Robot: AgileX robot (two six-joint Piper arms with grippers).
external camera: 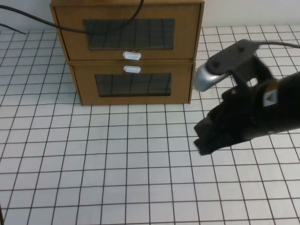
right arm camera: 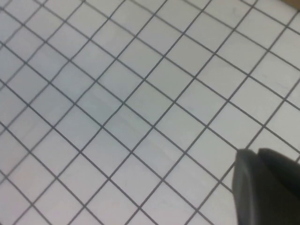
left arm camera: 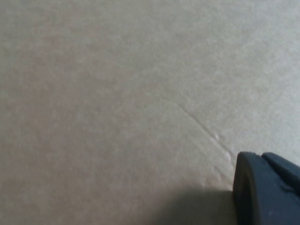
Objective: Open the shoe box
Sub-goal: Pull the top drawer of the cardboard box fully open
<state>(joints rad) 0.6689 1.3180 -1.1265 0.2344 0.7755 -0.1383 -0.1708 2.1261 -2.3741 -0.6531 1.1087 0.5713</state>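
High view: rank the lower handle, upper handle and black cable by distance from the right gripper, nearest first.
1. lower handle: on the shoe box front, ahead and left of the right gripper, which is at mid-right above the table.
2. upper handle: directly above the lower one.
3. black cable: draped across the box's upper left.
The left gripper shows only in its wrist view, near a tan surface.

The brown two-tier shoe box (external camera: 185, 51) stands upright at the far middle of the gridded table (external camera: 93, 164), its fronts facing the robot. Both fronts are shut, each with a dark window. The white oval upper handle (external camera: 131, 56) and lower handle (external camera: 131, 69) sit close on either side of the seam.
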